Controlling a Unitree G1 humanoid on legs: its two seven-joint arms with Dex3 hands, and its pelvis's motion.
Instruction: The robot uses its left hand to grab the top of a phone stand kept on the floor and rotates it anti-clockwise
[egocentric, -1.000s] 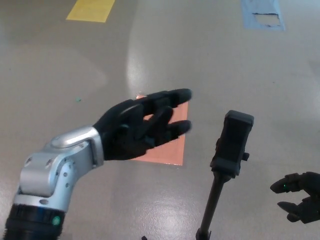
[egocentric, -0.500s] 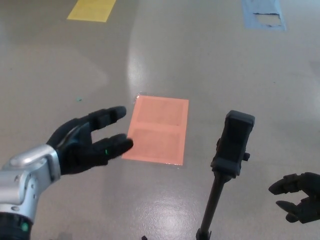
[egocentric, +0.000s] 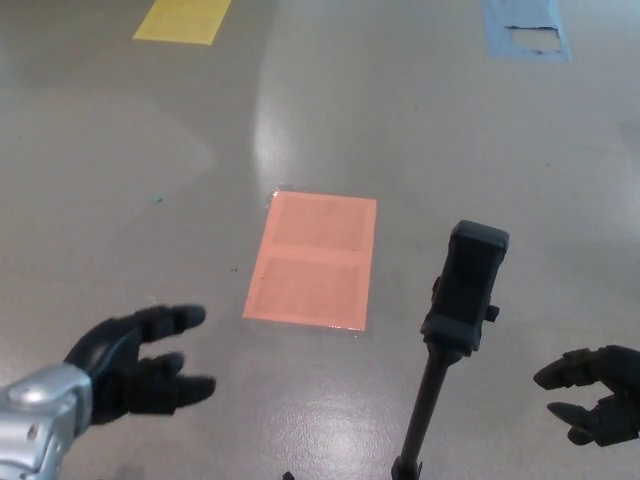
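Item: phone stand (egocentric: 464, 300), black, upright on the grey floor (egocentric: 400, 120). We see its clamp head at the top and a thin pole running down to the bottom edge of the head view; the base is cut off and we cannot describe it. It stands just right of an orange rectangle (egocentric: 312, 260) marked on the floor.

Item: left robot hand (egocentric: 135, 362), low at the picture's left, well apart from the stand. Fingers spread, holding nothing; silver wrist casing at the corner.

Item: right robot hand (egocentric: 590, 392), at the lower right edge, beside the stand but not touching it. Fingers apart, nothing between them.

Item: floor markings, a yellow patch (egocentric: 182, 18) and a worn blue patch (egocentric: 525, 28) at the far edge; not part of the task.

Step in hand, as we judge it: the withdrawal. The stand's top is ungrasped and the turn is over.

Next move, as we judge it: we would carry the left robot hand on down and out of view, back to rest, leaving the stand alone. The hand should keep clear of the stand, since a tall thin pole may tip if pushed sideways.
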